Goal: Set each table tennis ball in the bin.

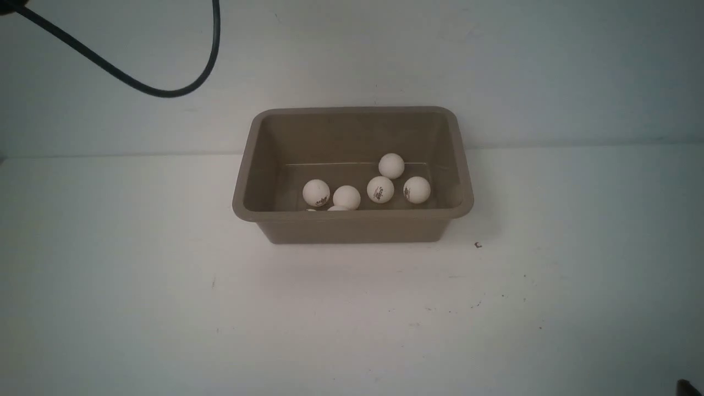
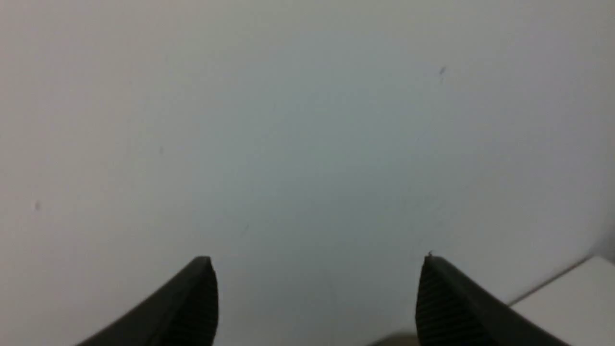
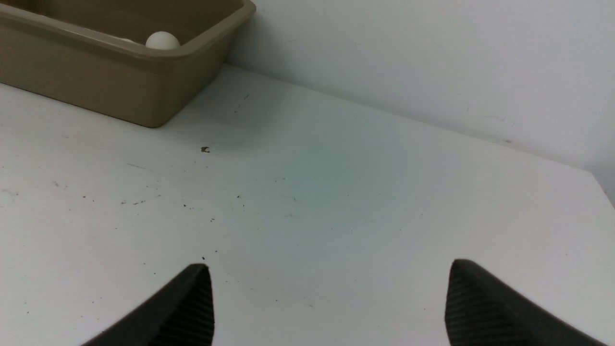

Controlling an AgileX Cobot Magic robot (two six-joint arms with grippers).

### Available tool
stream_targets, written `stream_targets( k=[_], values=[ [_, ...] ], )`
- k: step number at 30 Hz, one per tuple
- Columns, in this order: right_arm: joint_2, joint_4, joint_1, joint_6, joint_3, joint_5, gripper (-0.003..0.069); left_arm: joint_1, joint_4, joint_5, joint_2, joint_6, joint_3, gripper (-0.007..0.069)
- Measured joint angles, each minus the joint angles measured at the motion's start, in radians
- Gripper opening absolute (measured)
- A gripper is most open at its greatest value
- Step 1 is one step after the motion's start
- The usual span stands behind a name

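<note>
The taupe bin [image 1: 352,215] stands at the back middle of the white table, against the wall. Several white table tennis balls lie inside it, among them one at the left [image 1: 316,192], one with a dark logo [image 1: 380,189] and one furthest back [image 1: 391,165]. No ball shows on the table outside the bin. My left gripper [image 2: 317,259] is open and empty, and faces the pale wall. My right gripper [image 3: 329,264] is open and empty above bare tabletop, to the right of the bin [image 3: 120,81]. One ball [image 3: 162,40] peeks over the bin's rim.
A black cable [image 1: 165,91] loops in front of the wall at the upper left. A small dark speck [image 1: 478,245] lies on the table just right of the bin. The table's right far corner [image 3: 588,175] meets the wall.
</note>
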Motion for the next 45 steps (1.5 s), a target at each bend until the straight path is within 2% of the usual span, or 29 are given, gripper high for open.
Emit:
stream_targets(
  k=[2, 3, 4, 5, 6, 7, 8, 9, 10, 12, 14, 17, 23, 25, 26, 32, 37, 41, 45],
  values=[
    [0.0, 0.0, 0.0, 0.0, 0.0, 0.0, 0.0589, 0.0, 0.23, 0.019, -0.01, -0.248, 0.0, 0.0499],
    [0.0, 0.0, 0.0, 0.0, 0.0, 0.0, 0.0589, 0.0, 0.415, 0.048, -0.02, -0.454, 0.0, 0.0499],
    [0.0, 0.0, 0.0, 0.0, 0.0, 0.0, 0.0589, 0.0, 0.52, 0.07, -0.028, -0.569, 0.0, 0.0499],
    [0.0, 0.0, 0.0, 0.0, 0.0, 0.0, 0.0589, 0.0, 0.546, 0.077, -0.03, -0.596, 0.0, 0.0499],
    [0.0, 0.0, 0.0, 0.0, 0.0, 0.0, 0.0589, 0.0, 0.722, 0.128, -0.046, -0.776, 0.003, 0.0499],
    [0.0, 0.0, 0.0, -0.001, 0.0, 0.0, 0.0589, 0.0, 0.836, 0.173, -0.062, -0.887, 0.008, 0.0499],
    [0.0, 0.0, 0.0, -0.001, 0.0, 0.0, 0.0589, 0.0, 0.878, 0.193, -0.07, -0.928, 0.011, 0.0499],
    [0.0, 0.0, 0.0, -0.007, 0.0, 0.0, 0.0589, 0.0, 1.01, 0.262, -0.101, -1.061, 0.022, 0.0499],
    [0.0, 0.0, 0.0, -0.01, 0.0, 0.0, 0.0589, 0.0, 1.089, 0.314, -0.129, -1.122, 0.028, 0.0499],
    [0.0, 0.0, 0.0, -0.015, 0.0, 0.0, 0.0589, 0.0, 1.218, 0.422, -0.209, -1.187, 0.033, 0.0499],
    [0.0, 0.0, 0.0, -0.016, 0.0, 0.0, 0.0589, 0.0, 1.253, 0.475, -0.266, -1.199, 0.034, 0.0499],
    [0.0, 0.0, 0.0, -0.016, 0.0, 0.0, 0.0589, 0.0, 1.314, 0.587, -0.484, -1.18, 0.037, 0.0499],
    [0.0, 0.0, 0.0, -0.016, 0.0, 0.0, 0.0589, 0.0, 1.394, 0.595, -0.838, -1.175, 0.171, 0.0499],
    [0.0, 0.0, 0.0, -0.016, 0.0, 0.0, 0.0589, 0.0, 1.436, 0.5, -1.034, -1.203, 0.382, 0.0499],
    [0.0, 0.0, 0.0, -0.016, 0.0, 0.0, 0.0589, 0.0, 1.44, 0.476, -1.063, -1.207, 0.423, 0.0499],
    [0.0, 0.0, 0.0, -0.016, 0.0, 0.0, 0.0589, 0.0, 1.446, 0.046, -1.449, -1.26, 1.104, 0.0499],
    [0.0, 0.0, 0.0, -0.016, 0.0, 0.0, 0.0589, 0.0, 1.413, -0.022, -1.584, -1.297, 1.339, 0.0499],
    [0.0, 0.0, 0.0, -0.016, 0.0, 0.0, 0.0589, 0.0, 1.4, -0.015, -1.591, -1.292, 1.415, 0.0499],
    [0.0, 0.0, 0.0, -0.016, 0.0, 0.0, 0.0589, 0.0, 1.33, 0.005, -1.591, -1.247, 1.465, 0.0499]
  ],
)
